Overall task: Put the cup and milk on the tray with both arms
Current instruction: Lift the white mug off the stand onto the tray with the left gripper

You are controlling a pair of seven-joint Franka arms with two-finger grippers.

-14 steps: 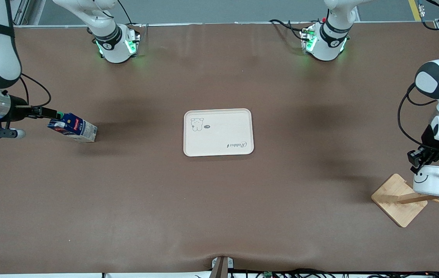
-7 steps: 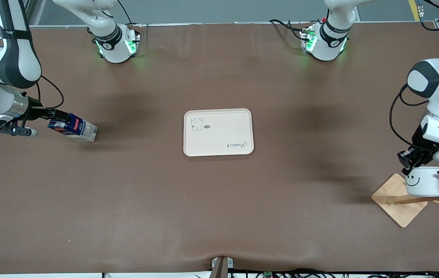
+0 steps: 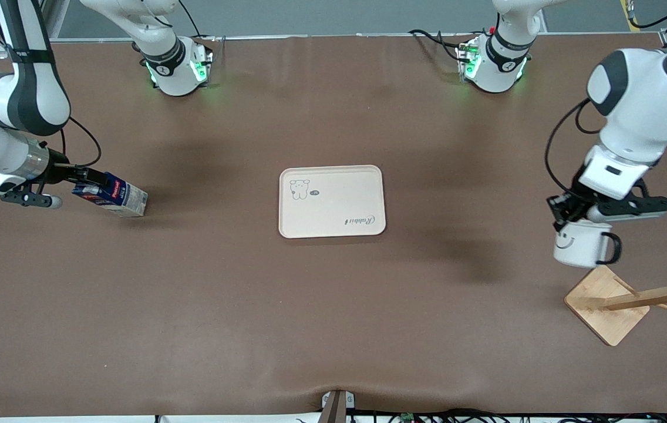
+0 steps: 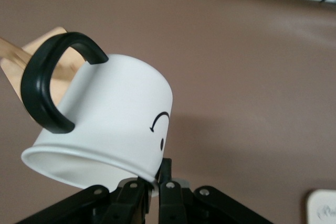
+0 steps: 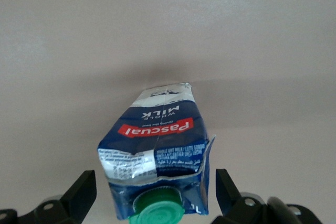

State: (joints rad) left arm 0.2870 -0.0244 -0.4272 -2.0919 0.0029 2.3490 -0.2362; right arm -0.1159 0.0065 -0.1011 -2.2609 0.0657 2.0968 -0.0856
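- Front view: cup (image 3: 580, 248) hangs in the air from the left gripper (image 3: 563, 211), pinched at its rim, over bare table (image 3: 333, 323) just beside the wooden mug rack (image 3: 609, 302) at the left arm's end. The milk carton (image 3: 113, 197) stands upright on the table at the right arm's end, with the right gripper (image 3: 88, 178) at its cap end. The cream tray (image 3: 332, 201) sits in the middle, with nothing on it and well apart from both.
- Left wrist view: the left gripper's fingers (image 4: 167, 195) clamp the mug's rim between them; the cup (image 4: 113, 121) is tilted, handle uppermost, smiley face showing.
- Right wrist view: the carton (image 5: 157, 169) stands between the spread fingers (image 5: 79, 195), green cap (image 5: 157, 211) toward the camera. They flank it without touching.
- Judgement: the cup is in its carry step; next it must travel to the tray and be set upright. The milk is not yet grasped; those fingers need to close on the carton first.
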